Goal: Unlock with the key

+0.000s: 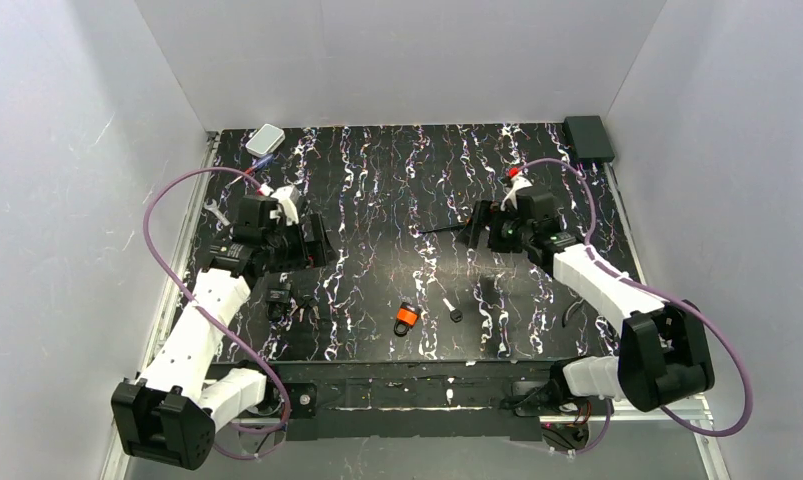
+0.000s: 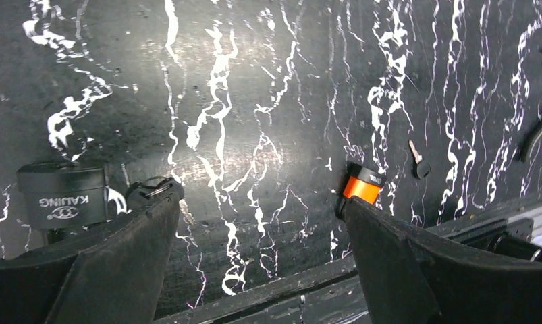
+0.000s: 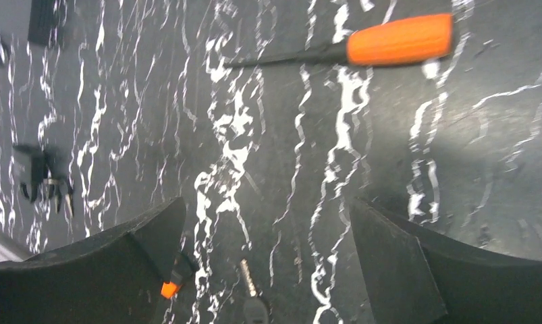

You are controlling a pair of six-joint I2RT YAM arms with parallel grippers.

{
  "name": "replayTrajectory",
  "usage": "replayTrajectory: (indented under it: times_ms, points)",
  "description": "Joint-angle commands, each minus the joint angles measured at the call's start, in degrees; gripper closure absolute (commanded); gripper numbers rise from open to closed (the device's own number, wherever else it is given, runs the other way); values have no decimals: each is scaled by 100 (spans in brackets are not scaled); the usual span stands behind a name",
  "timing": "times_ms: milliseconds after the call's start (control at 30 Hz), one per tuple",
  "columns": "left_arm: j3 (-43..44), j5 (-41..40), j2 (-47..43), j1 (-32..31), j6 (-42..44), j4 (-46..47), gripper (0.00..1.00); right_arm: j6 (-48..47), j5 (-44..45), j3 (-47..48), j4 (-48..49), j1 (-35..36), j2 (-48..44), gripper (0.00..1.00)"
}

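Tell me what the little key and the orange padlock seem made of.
The key: pale grey blade, likely bare metal; matte black head, probably plastic. The padlock: smooth bright orange body, painted metal or plastic cover; unclear which.

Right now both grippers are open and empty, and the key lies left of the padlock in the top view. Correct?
No. The top view shows the key right of the padlock, not left. The rest holds: the left gripper and right gripper are both open and empty, per the wrist views.
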Motion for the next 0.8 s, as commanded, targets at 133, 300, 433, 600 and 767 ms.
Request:
replayTrajectory:
  times_ms: [133,300,433,600,767]
  points:
    - [154,61,-209,-471,254,61,12,-351,-140,138,-532,898,-458,0]
    - [122,-48,-360,-581,298,90,14,-1363,-164,50,-583,1874,-789,0]
    - [76,-262,-491,-605,312,125,16,-2155,62,116,-568,2609,-807,0]
    - [21,-455,-582,-611,320,143,16,-2249,100,404,-511,2757,-410,4]
    - [14,-513,-589,-609,329,143,16,-2105,1230,574,-934,2957,-53,6]
